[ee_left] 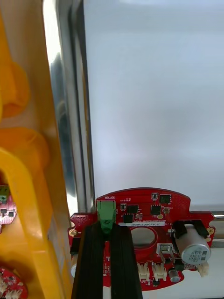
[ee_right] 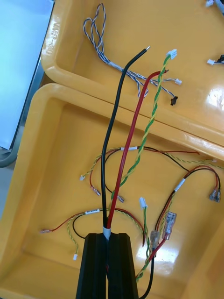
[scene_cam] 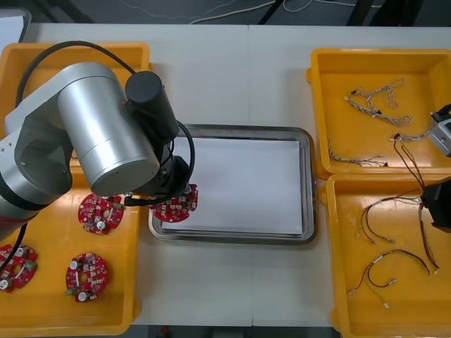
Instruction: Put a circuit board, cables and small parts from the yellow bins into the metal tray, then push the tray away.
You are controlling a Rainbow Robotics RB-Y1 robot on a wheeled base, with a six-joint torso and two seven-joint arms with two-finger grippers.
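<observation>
Holds a stiff, light circuit board (ee_left: 140, 208) by its green connector in the closed left gripper (ee_left: 106, 232), at the metal tray's (scene_cam: 308, 183) lower-left corner. Pinches limp cables (ee_right: 125, 154) in the closed right gripper (ee_right: 108, 236). Best gripped clear of fragile components.

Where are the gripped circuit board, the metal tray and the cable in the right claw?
circuit board (ee_left: 142, 201): left wrist view, red upper face.
metal tray (scene_cam: 246, 129): front view, far rim.
cable (ee_right: 133, 140): right wrist view, red wire midway.

Left gripper (ee_left: 106, 229), right gripper (ee_right: 108, 236): both closed.
</observation>
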